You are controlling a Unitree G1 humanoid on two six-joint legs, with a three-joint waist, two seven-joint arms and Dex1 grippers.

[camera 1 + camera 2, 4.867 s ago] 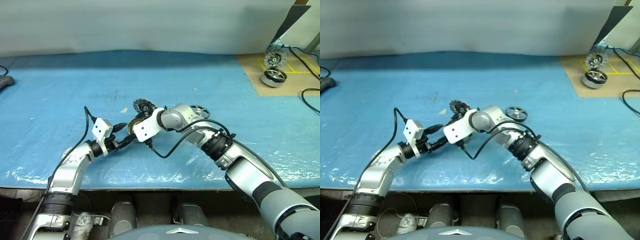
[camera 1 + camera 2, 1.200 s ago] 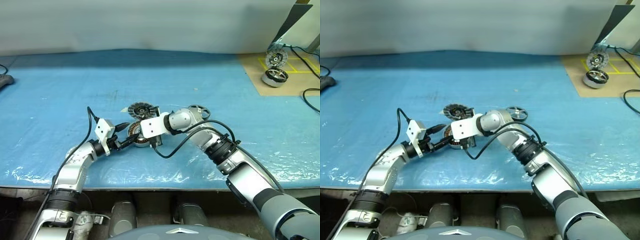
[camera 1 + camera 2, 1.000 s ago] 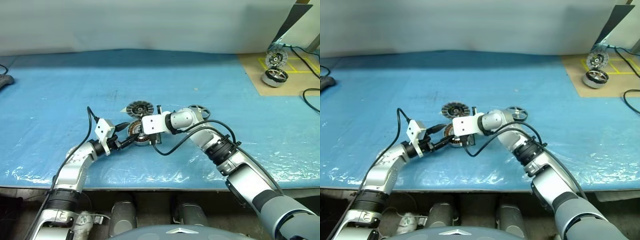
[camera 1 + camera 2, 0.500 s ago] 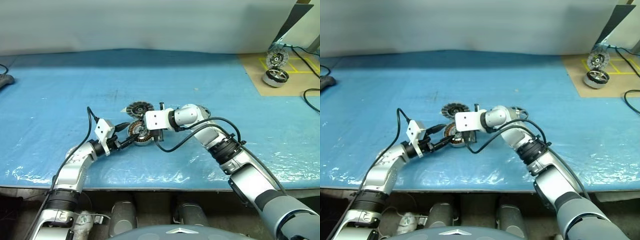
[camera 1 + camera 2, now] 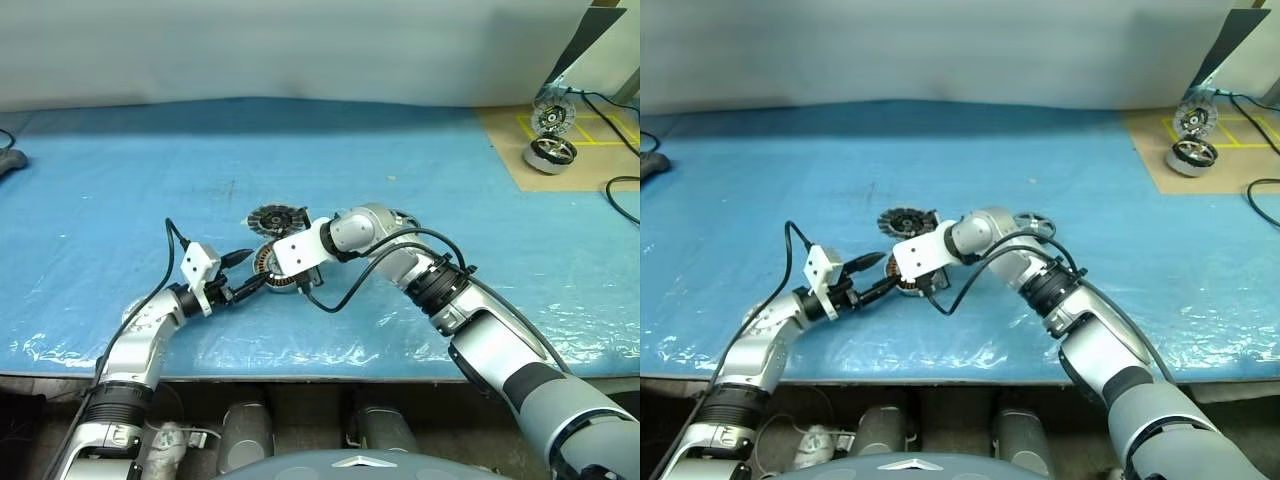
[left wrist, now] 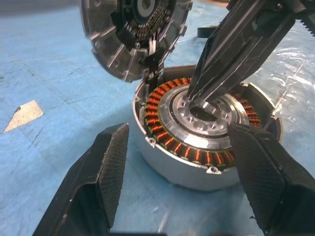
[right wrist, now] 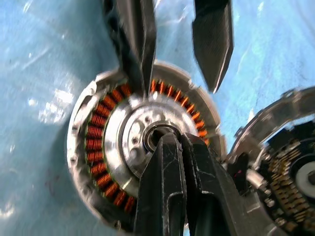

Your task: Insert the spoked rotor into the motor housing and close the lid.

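Note:
The motor housing (image 5: 270, 268), a short drum with copper windings, stands on the blue sheet. My right gripper (image 7: 172, 143) is shut, its tips pressed into the housing's (image 6: 197, 142) centre hole. My left gripper (image 5: 248, 272) is open, with its fingers (image 6: 110, 157) on either side of the drum's near side, just short of it. The lid (image 5: 277, 217), a ribbed silver disc, leans against the drum's far rim. It shows tilted in the left wrist view (image 6: 130, 34). The spoked rotor (image 5: 1033, 222) lies behind my right forearm, partly hidden.
Another motor sits on a brown board at the far right, with black cables (image 5: 622, 190) beside it. A dark object (image 5: 8, 160) lies at the left edge. A white scrap (image 6: 22, 115) lies left of the lid.
My right wrist has rolled and tipped down, keeping its shut tips at the housing's centre. The lid has tipped further back; the rotor stays where it was.

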